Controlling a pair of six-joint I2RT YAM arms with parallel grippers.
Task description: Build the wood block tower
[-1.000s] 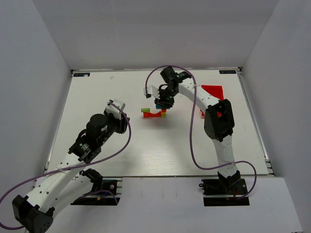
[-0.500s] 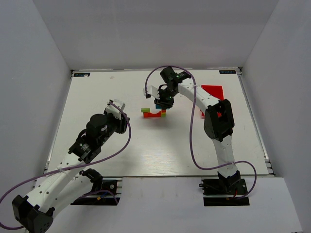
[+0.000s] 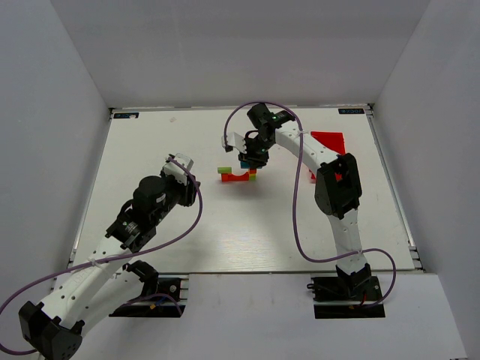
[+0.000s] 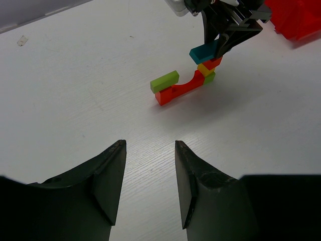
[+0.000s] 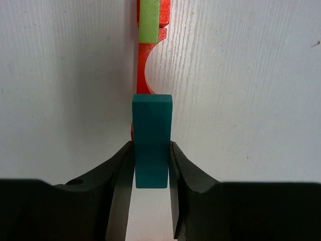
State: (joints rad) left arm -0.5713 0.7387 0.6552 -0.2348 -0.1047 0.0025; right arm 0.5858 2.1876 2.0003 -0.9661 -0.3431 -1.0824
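The wood block tower stands at mid-table: a red arch (image 4: 178,90) lies curve-up with a lime-green block (image 4: 164,81) on its left end. At its right end sit a yellow cube (image 4: 204,69), a green cube (image 4: 209,77) and an orange piece (image 4: 214,63). My right gripper (image 5: 151,145) is shut on a teal bar (image 5: 152,130), held just above that right end, in line with the arch (image 5: 145,70). From above, the right gripper (image 3: 250,157) covers the stack's right side. My left gripper (image 4: 150,143) hangs open and empty, well short of the blocks.
A red plastic bin (image 3: 330,141) sits at the back right, behind the right arm; its corner (image 4: 296,17) shows in the left wrist view. Grey walls close in the white table (image 3: 225,232) on three sides.
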